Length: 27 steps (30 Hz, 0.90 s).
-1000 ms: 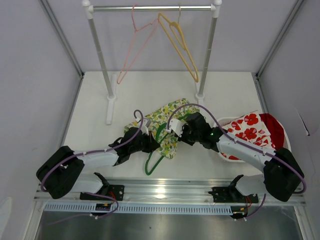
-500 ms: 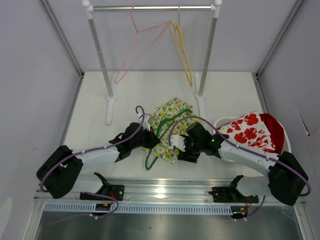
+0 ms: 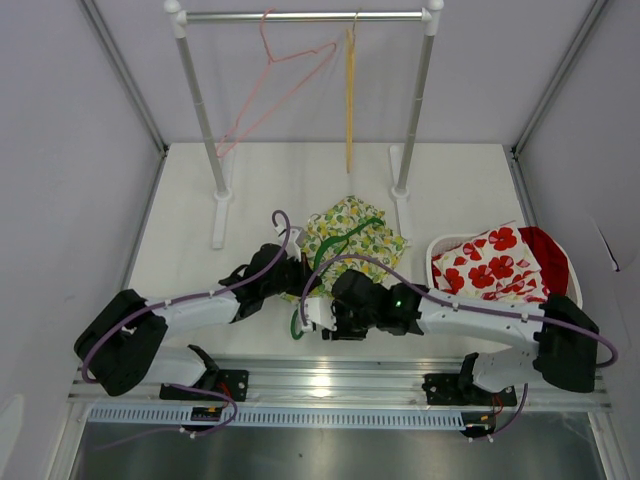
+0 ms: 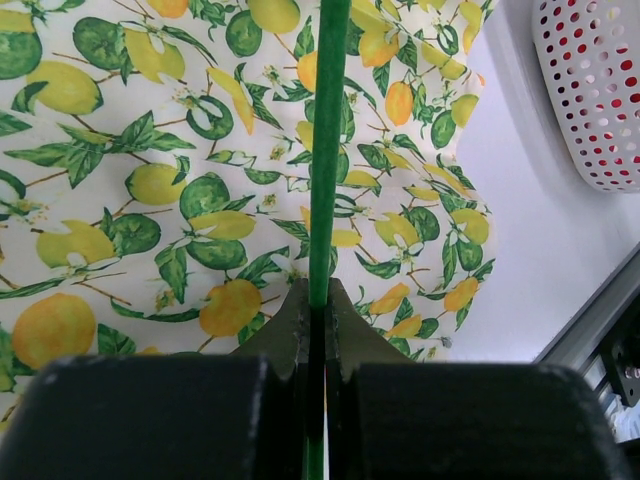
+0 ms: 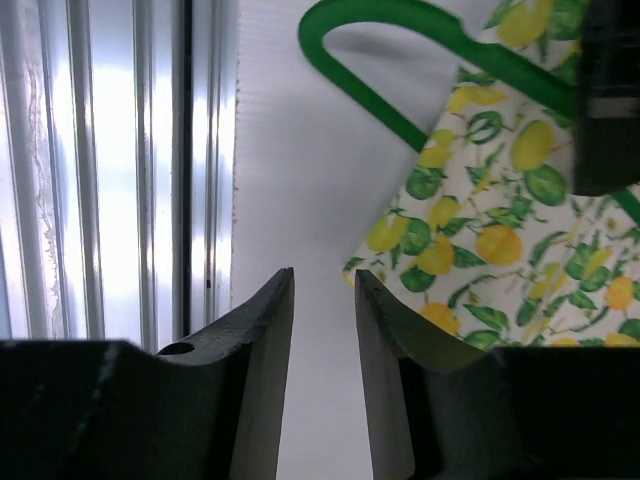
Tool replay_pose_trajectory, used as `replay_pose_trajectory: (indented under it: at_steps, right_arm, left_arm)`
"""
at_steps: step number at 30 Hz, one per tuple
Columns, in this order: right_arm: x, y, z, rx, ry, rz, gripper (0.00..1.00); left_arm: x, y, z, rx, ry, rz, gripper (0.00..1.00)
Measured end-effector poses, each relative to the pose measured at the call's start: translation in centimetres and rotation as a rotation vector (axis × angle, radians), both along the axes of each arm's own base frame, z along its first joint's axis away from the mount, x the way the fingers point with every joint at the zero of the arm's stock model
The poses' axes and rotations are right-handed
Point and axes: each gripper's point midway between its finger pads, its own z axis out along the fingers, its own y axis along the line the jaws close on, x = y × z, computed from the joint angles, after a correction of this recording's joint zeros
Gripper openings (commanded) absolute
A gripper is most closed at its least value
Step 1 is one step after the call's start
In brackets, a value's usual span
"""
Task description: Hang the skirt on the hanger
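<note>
Right wrist: skirt (image 5: pixel 500 230) beside right pincer (image 5: pixel 325 278)

R pincer (image 5: pixel 323 280) sits low over the white bench (image 5: pixel 300 190), fingers (image 5: pixel 255 380) a narrow gap apart w/ nothing btwn them but bare bench. Lemon-print skirt (image 5: pixel 500 230) lies ahead & to the right, its near corner just past the right fingertip, w/ the green hanger (image 5: pixel 315 50) looping out beyond the fabric edge at top. Metal rail (image 5: pixel 100 170) runs down the left; a dark block (image 5: pixel 610 100), cut off by the frame, sits top right over skirt & hanger.
</note>
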Motion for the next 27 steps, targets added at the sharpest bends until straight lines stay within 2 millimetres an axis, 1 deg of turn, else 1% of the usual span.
replay_pose_trajectory:
  at_steps: [2,4,5,7,9,11,14,16,17,18,20,21,23,24,27]
  right_arm:
    - [-0.6,0.1,-1.6,-0.036,0.004,0.005,0.41]
    - [-0.7,0.0,-3.1,-0.074,0.010,-0.009,0.45]
    - [-0.5,0.0,-3.9,-0.098,0.007,-0.023,0.45]
    - [0.0,0.1,-5.1,-0.125,-0.006,-0.051,0.46]
    - [0.7,0.3,-6.0,-0.144,-0.029,-0.081,0.50]
    - [1.4,0.5,-6.9,-0.157,-0.050,-0.106,0.52]
    - [2.4,0.7,-8.3,-0.183,-0.080,-0.141,0.53]
    - [3.4,1.4,-8.1,-0.165,-0.115,-0.170,0.51]
    - [3.8,1.8,-8.1,-0.159,-0.129,-0.181,0.49]
    - [4.2,2.0,-8.1,-0.153,-0.144,-0.194,0.42]
    - [4.7,2.2,-8.2,-0.149,-0.164,-0.213,0.31]
    - [4.9,2.2,-8.2,-0.151,-0.171,-0.220,0.23]
    - [5.1,2.0,-8.3,-0.156,-0.178,-0.235,0.17]
    - [5.2,2.0,-8.3,-0.158,-0.180,-0.239,0.10]
    - [5.4,1.7,-8.2,-0.167,-0.171,-0.251,0.06]
  left_arm:
    - [0.0,0.0,0.0,0.002,0.002,0.000,0.00]
    - [0.0,0.0,0.0,0.001,0.002,0.000,0.00]
    - [0.0,0.0,0.0,0.001,0.002,0.000,0.00]
    - [0.0,0.0,0.0,0.002,0.002,0.000,0.00]
    - [0.0,0.0,-0.1,0.003,0.003,0.000,0.00]
    - [0.0,0.0,-0.1,0.003,0.003,0.000,0.00]
    - [0.0,0.0,0.0,0.003,0.003,-0.001,0.00]
    - [0.0,0.0,0.0,0.003,0.002,0.000,0.00]
    - [0.0,0.0,0.0,0.003,0.002,0.000,0.00]
    - [0.0,0.0,0.0,0.003,0.002,-0.001,0.00]
    - [0.1,0.0,0.0,0.003,0.001,-0.002,0.00]
    - [0.1,0.0,0.0,0.005,-0.001,-0.003,0.00]
    - [0.0,-0.1,0.0,0.005,-0.002,-0.006,0.00]
    - [0.0,-0.1,0.0,0.005,-0.002,-0.007,0.00]
    - [0.1,-0.1,0.0,0.005,-0.002,-0.008,0.00]
